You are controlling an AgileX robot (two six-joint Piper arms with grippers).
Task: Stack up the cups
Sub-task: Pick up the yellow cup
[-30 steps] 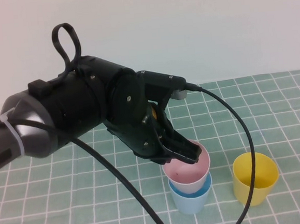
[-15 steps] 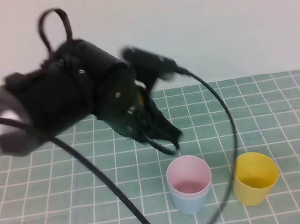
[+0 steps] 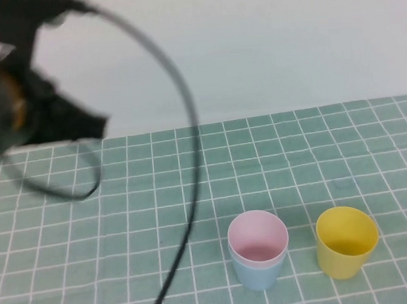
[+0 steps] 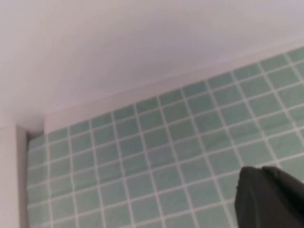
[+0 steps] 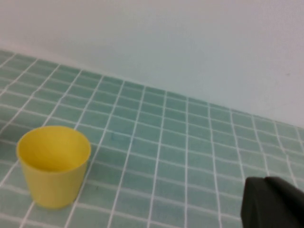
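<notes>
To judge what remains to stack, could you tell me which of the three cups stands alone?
The yellow cup: it stands by itself on the mat, while the pink cup sits nested in the blue cup beside it.

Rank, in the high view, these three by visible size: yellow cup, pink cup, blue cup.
1. yellow cup, fully visible.
2. pink cup, nested in the blue one, mostly its rim showing.
3. blue cup, only its lower part showing.

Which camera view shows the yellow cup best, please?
The right wrist view: the yellow cup stands whole, close and upright on the green mat. The high view also shows it, smaller, beside the pink cup nested in the blue one. The left wrist view shows no cup.
</notes>
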